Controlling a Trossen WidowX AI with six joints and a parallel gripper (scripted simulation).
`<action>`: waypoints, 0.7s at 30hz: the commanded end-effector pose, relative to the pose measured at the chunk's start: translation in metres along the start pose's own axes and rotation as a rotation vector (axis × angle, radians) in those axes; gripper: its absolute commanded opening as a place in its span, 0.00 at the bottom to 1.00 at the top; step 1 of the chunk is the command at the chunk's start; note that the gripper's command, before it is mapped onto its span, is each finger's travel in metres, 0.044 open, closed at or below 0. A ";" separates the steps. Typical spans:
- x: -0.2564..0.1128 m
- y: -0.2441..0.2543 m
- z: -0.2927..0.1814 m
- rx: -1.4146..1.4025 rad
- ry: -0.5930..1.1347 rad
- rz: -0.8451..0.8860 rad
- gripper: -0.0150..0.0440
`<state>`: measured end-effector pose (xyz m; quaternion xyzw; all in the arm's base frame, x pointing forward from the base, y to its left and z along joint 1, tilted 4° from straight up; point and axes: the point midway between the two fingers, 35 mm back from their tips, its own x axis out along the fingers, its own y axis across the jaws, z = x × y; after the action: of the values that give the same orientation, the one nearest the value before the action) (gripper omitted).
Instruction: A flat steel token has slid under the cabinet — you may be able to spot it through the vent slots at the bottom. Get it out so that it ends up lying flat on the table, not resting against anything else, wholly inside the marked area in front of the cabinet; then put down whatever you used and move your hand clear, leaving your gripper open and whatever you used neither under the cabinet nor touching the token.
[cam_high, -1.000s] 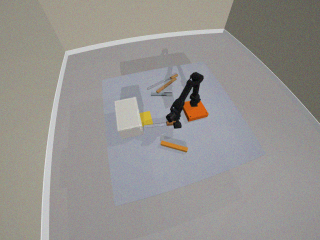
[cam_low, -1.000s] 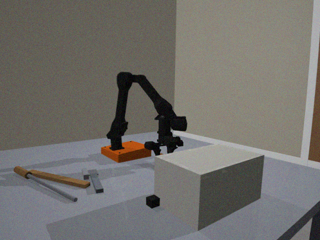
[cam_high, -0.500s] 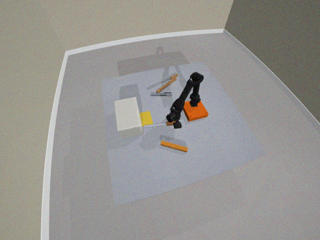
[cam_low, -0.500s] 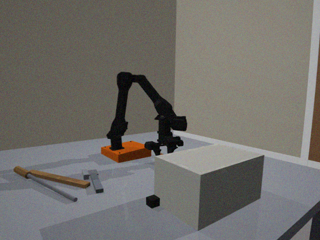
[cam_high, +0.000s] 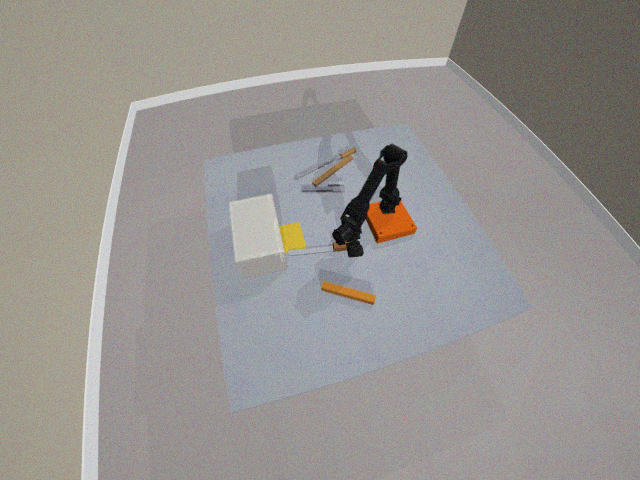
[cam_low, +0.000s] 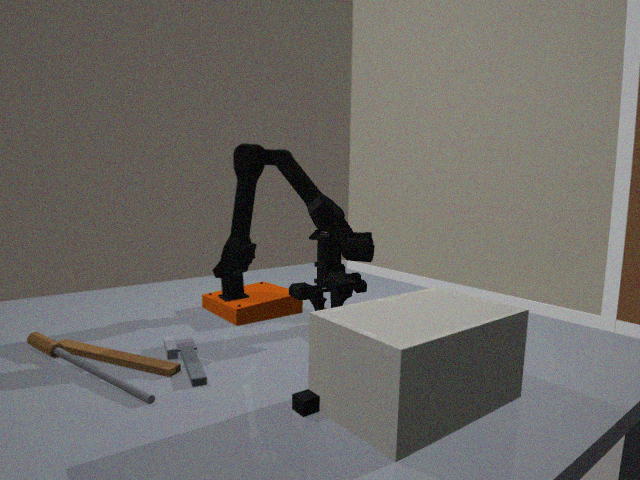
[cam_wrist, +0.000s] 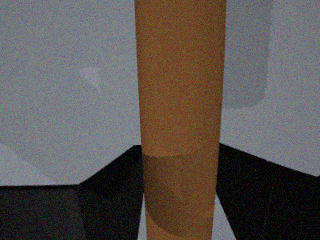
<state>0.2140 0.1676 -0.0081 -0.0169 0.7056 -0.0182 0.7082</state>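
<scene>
My gripper (cam_high: 347, 246) (cam_low: 329, 305) (cam_wrist: 175, 152) is shut on the wooden handle (cam_high: 339, 247) (cam_wrist: 180, 75) of a thin metal rod tool, low over the table. Its pale rod (cam_high: 312, 251) points at the white cabinet (cam_high: 254, 227) (cam_low: 356, 356); the far end is at the cabinet's front lower edge, and I cannot tell whether it reaches under. The yellow marked area (cam_high: 293, 236) lies against the cabinet's front, beside the rod. The token is not visible in any view, and the vent slots cannot be made out.
An orange-brown bar (cam_high: 347, 292) lies on the near side of the gripper. On the other side lie a second handled rod (cam_high: 320, 165) (cam_low: 103, 373), a wooden bar (cam_high: 332, 171) (cam_low: 121, 358) and a grey metal piece (cam_high: 321, 189) (cam_low: 193, 366). A black cube (cam_low: 305, 403) is beside the cabinet.
</scene>
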 end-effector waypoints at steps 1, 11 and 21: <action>0.000 0.000 0.000 -0.001 0.000 0.001 0.25; 0.000 0.000 0.010 0.001 0.001 0.000 0.25; 0.000 0.000 0.024 0.003 0.001 0.000 0.25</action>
<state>0.2313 0.1669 -0.0081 -0.0176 0.7057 -0.0200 0.7080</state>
